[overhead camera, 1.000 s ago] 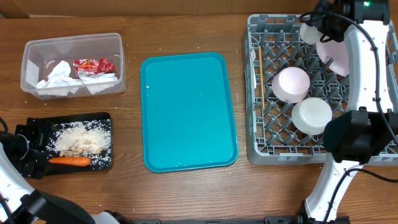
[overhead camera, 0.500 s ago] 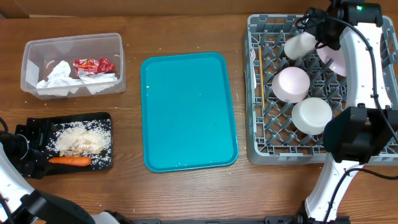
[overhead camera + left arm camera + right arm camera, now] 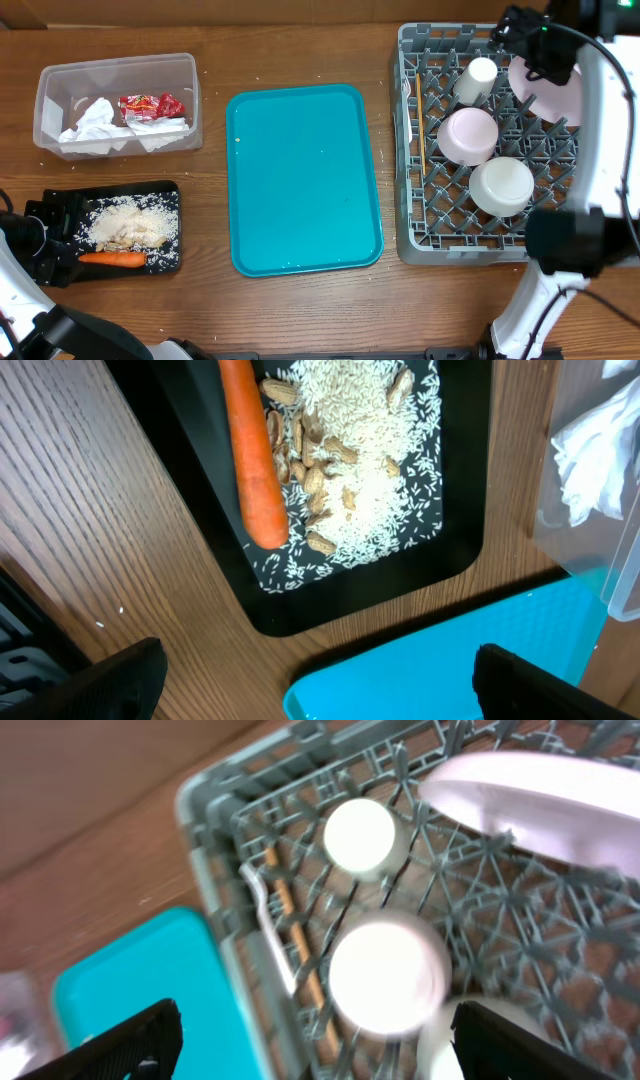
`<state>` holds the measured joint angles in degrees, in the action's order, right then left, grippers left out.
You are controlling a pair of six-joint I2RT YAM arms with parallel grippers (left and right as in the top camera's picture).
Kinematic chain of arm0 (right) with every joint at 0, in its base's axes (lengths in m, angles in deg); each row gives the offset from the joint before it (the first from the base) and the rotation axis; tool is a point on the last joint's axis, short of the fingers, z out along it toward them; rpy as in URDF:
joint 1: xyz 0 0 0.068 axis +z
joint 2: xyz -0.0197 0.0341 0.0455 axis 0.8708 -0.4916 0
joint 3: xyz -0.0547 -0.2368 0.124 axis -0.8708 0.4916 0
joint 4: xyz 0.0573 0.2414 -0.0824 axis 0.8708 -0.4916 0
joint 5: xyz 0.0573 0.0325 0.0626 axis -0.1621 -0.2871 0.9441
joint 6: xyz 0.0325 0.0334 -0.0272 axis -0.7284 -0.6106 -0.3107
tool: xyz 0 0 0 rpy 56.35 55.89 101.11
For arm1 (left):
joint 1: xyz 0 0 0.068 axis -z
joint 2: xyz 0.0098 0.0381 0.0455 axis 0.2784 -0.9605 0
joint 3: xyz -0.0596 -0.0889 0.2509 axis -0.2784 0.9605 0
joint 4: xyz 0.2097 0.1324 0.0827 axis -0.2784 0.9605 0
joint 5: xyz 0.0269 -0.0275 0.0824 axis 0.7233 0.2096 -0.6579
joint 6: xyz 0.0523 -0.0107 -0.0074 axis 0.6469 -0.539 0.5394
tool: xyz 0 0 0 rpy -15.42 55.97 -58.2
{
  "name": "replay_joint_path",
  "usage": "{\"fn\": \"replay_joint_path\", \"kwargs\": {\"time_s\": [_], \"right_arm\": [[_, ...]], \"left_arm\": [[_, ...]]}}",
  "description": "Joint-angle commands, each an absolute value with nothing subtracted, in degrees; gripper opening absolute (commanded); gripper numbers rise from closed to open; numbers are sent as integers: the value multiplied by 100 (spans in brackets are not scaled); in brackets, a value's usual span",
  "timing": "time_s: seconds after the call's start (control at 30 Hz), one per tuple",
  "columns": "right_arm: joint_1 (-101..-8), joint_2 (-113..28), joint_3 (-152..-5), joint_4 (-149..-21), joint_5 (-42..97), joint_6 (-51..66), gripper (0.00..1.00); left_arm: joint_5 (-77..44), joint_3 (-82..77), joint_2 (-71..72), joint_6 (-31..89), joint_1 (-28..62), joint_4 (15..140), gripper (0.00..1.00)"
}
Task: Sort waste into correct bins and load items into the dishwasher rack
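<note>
The grey dishwasher rack [image 3: 410, 150] holds the white plate [image 3: 545, 92], two upturned bowls [image 3: 468, 135] [image 3: 501, 186], the small cup [image 3: 476, 78] and the wooden stick [image 3: 423, 150]. My right gripper [image 3: 525, 45] hovers open above the rack's far end, apart from the cup [image 3: 360, 835]. In its wrist view the right gripper [image 3: 325, 1050] has nothing between its fingers. Napkins [image 3: 95, 125] and a red wrapper [image 3: 150, 103] lie in the clear tub [image 3: 117, 62]. The carrot [image 3: 250, 460] and grainy scraps [image 3: 370, 470] lie in the black tray [image 3: 300, 610]. My left gripper [image 3: 330, 695] is open and empty beside that tray.
A teal tray [image 3: 303, 178] lies bare in the middle of the wooden table, between the bins and the rack. Its corner [image 3: 450, 665] sits to the right of my left gripper. The right arm's white links stand along the rack's right side.
The right gripper carried the cup down into the rack, opened and let it go, then drew back up and to the right. The left arm has not moved.
</note>
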<state>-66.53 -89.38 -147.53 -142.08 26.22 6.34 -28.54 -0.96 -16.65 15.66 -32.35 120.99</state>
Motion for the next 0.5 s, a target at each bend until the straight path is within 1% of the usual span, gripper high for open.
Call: {"fn": "replay_joint_path", "kwargs": {"time_s": [0.0,0.07,0.17,0.37,0.43,0.47], "right_arm": [[-6662,-7865,-15043,-14608,2845,669,90],[-6653,-7384,-14943,-14917,3083,669,90],[-6544,-6754,-14383,-14914,3612,701,90],[-6104,-5185,-12449,-14912,2991,629,90],[-6056,-4538,-11603,-14847,2709,391,92],[-6056,-4271,-11253,-14774,2631,295,99]], "left_arm": [[-2828,-82,-1692,1494,-3257,12097,100],[-2828,-82,-1692,1496,-3257,12097,100],[-2828,-82,-1692,1494,-3257,12097,100],[-2828,-82,-1692,1494,-3257,12097,100],[-2828,-82,-1692,1494,-3257,12097,100],[-2828,-82,-1692,1494,-3257,12097,100]]}}
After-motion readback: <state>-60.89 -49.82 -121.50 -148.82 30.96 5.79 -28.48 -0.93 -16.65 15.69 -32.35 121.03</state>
